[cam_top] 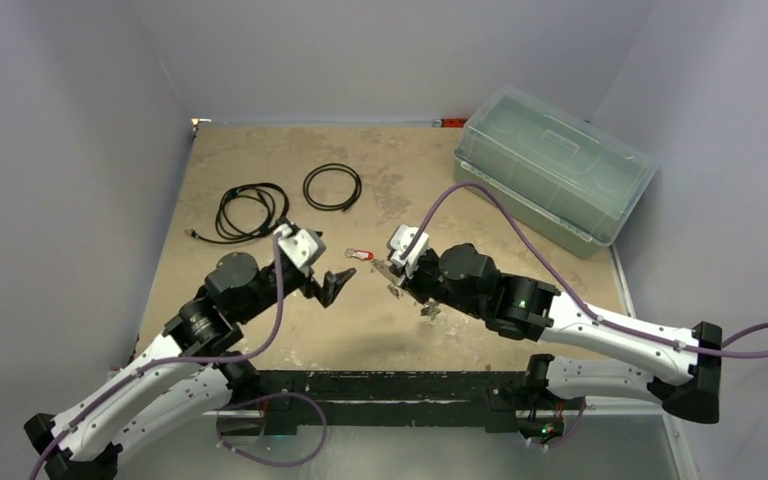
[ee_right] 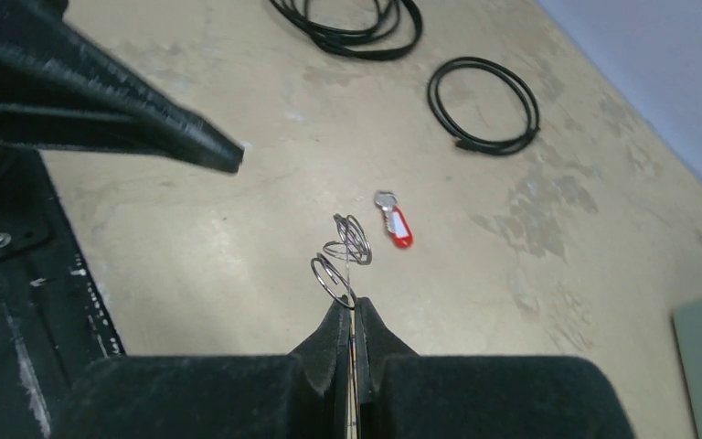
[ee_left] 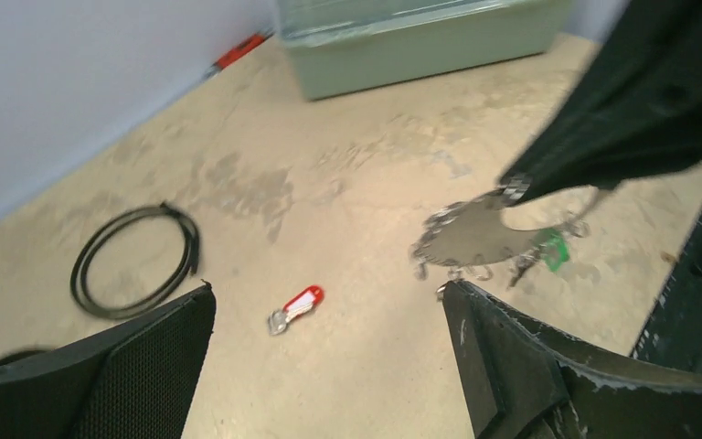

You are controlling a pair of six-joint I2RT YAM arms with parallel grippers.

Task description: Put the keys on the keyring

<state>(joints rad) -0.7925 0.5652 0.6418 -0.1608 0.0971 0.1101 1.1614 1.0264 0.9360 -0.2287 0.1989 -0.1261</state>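
The keyring point(ee_left: 472, 240) is a pale oval loop with small rings along its edge. My right gripper point(ee_right: 352, 307) is shut on it and holds it above the table; its small rings point(ee_right: 354, 240) stick out past the fingertips. A green key point(ee_left: 555, 249) hangs on the loop. A red key point(cam_top: 361, 255) lies on the table between the arms, also seen in the left wrist view point(ee_left: 297, 305) and the right wrist view point(ee_right: 396, 225). My left gripper point(ee_left: 327, 291) is open and empty, just near of the red key, left of the right gripper point(cam_top: 398, 272). No black key shows.
Two black cable coils point(cam_top: 332, 187) point(cam_top: 250, 212) lie at the back left. A pale green lidded plastic box point(cam_top: 555, 170) stands at the back right. Grey walls close in the table. A black bar point(cam_top: 390, 385) runs along the near edge.
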